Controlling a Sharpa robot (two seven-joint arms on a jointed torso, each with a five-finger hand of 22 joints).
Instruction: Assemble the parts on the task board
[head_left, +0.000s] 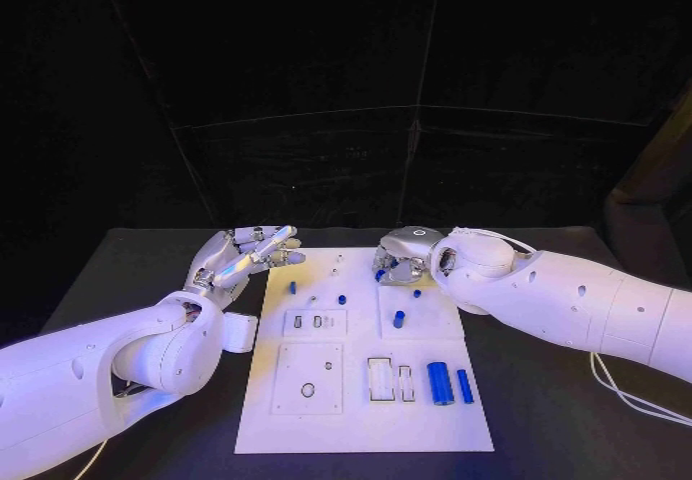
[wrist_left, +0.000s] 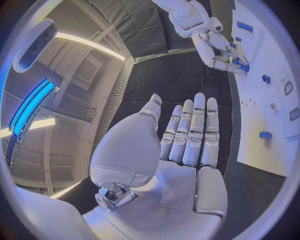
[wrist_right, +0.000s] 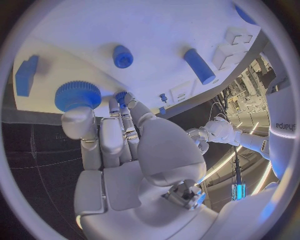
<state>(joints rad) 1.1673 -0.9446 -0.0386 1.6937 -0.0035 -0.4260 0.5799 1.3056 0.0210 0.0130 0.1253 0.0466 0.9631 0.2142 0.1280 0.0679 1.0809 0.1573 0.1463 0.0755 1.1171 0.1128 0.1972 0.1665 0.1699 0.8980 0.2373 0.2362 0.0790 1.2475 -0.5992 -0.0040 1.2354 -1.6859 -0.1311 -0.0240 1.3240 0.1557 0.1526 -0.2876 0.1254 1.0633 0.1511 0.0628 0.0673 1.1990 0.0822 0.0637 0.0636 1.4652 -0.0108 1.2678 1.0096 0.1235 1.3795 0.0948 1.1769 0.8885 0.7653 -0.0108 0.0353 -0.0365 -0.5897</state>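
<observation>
The white task board (head_left: 361, 420) lies mid-table with several small blue parts on it. Two blue cylinders (head_left: 440, 383) lie at its near right, and a short blue peg (head_left: 398, 320) sits mid-board. My left hand (head_left: 245, 255) hovers open at the board's far left corner, its fingers (wrist_left: 194, 130) straight and holding nothing. My right hand (head_left: 401, 258) bends down over the far edge. There its outermost finger touches a blue toothed wheel (wrist_right: 78, 95), and the fingertips (wrist_right: 120, 102) reach a small blue piece. I cannot tell whether it grips either.
Empty rectangular slots (head_left: 381, 380) and an oval recess (head_left: 307, 388) mark the board's near half. A blue block (wrist_right: 26, 75) and a round blue peg (wrist_right: 122, 56) stand near the wheel. Black table (head_left: 144, 270) surrounds the board, and a dark curtain hangs behind it.
</observation>
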